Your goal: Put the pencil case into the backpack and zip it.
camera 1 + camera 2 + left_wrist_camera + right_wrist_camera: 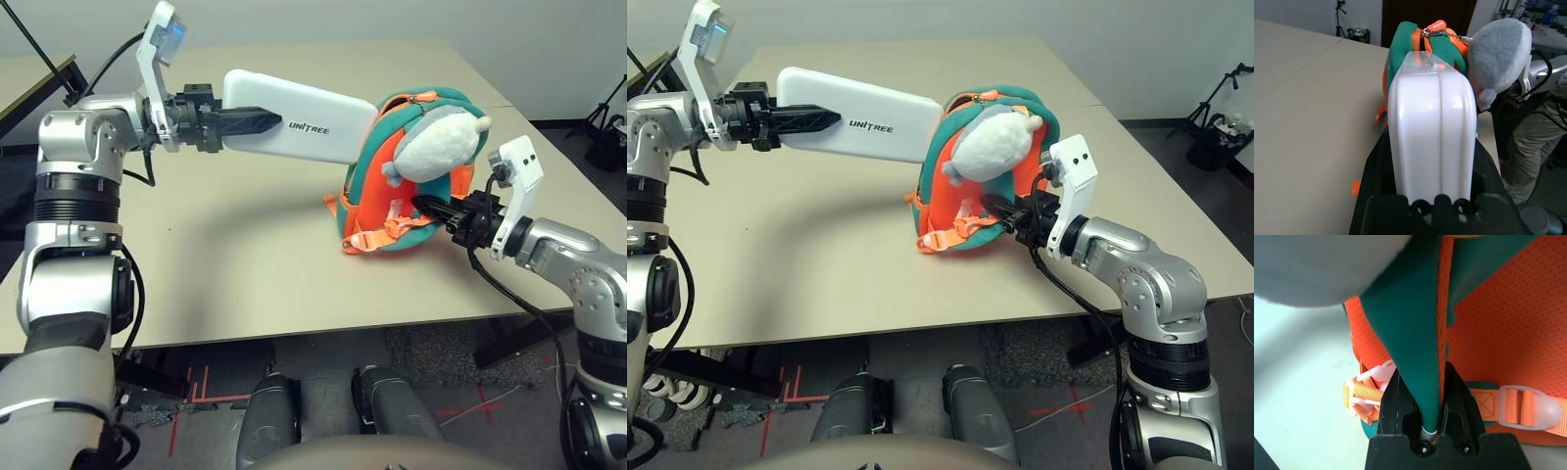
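The white pencil case with dark UNITREE lettering hangs level above the table, my left gripper shut on its left end. Its right end meets the top of the orange and teal backpack, which stands tilted on the table with a grey-white plush toy on its front. In the left wrist view the pencil case points at the backpack's teal opening. My right gripper is shut on a teal flap of the backpack at its lower right side.
The beige table has bare room left of and in front of the backpack. Orange straps with white buckles trail at the backpack's base. A second table stands at the far left. A tripod stands on the floor at the far right.
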### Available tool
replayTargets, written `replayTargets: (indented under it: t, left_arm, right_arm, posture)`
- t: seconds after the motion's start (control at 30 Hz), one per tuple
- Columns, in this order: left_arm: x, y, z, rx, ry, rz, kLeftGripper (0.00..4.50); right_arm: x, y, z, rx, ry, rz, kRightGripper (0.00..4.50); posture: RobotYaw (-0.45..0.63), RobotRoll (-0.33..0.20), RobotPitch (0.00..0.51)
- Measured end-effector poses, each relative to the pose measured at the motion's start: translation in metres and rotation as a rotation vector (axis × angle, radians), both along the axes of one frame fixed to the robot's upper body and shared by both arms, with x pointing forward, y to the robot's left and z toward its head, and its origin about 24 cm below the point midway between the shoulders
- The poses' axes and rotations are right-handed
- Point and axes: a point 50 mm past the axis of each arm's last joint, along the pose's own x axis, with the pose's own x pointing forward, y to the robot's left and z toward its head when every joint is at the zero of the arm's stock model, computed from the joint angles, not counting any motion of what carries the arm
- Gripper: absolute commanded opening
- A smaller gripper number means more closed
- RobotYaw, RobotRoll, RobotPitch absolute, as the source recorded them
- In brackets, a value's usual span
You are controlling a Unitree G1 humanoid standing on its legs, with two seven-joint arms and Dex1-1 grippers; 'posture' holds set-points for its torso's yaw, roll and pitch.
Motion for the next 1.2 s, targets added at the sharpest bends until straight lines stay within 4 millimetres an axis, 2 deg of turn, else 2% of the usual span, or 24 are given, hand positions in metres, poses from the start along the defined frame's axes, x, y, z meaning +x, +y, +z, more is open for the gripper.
replayTargets:
  t: [0.2,0.73,0.87,1.0,1.03,1.2]
  left_arm:
    - [0.005,-0.028,-0.013,0.034,0.021,-0.062,1.29]
    - [0.022,-0.084,-0.037,0.075,-0.01,-0.044,1.29]
    - [0.021,-0.093,-0.035,0.077,-0.02,-0.072,2.69]
    - [0.02,-0.1,-0.035,0.066,-0.007,-0.088,4.28]
    - [0.019,-0.1,-0.035,0.064,-0.003,-0.088,4.5]
    - [0.019,-0.098,-0.033,0.064,0.007,-0.074,4.5]
  right_arm:
    - [0.0,0.001,-0.001,0.001,0.003,0.002,0.27]
    - [0.0,0.003,-0.001,0.007,-0.001,-0.003,0.27]
    - [0.0,0.003,-0.001,0.007,-0.001,-0.002,0.27]
    - [-0.001,0.003,-0.003,0.011,0.005,-0.004,0.27]
    - [-0.001,0.004,-0.003,0.011,0.006,-0.004,0.27]
    - [-0.001,0.004,-0.003,0.011,0.005,-0.004,0.27]
  posture:
    - [-0.2,0.0,0.01]
    - [-0.22,0.0,0.006]
    - [-0.22,0.0,0.006]
    - [-0.22,0.0,0.007]
    - [-0.22,0.0,0.008]
    - [-0.21,0.0,0.009]
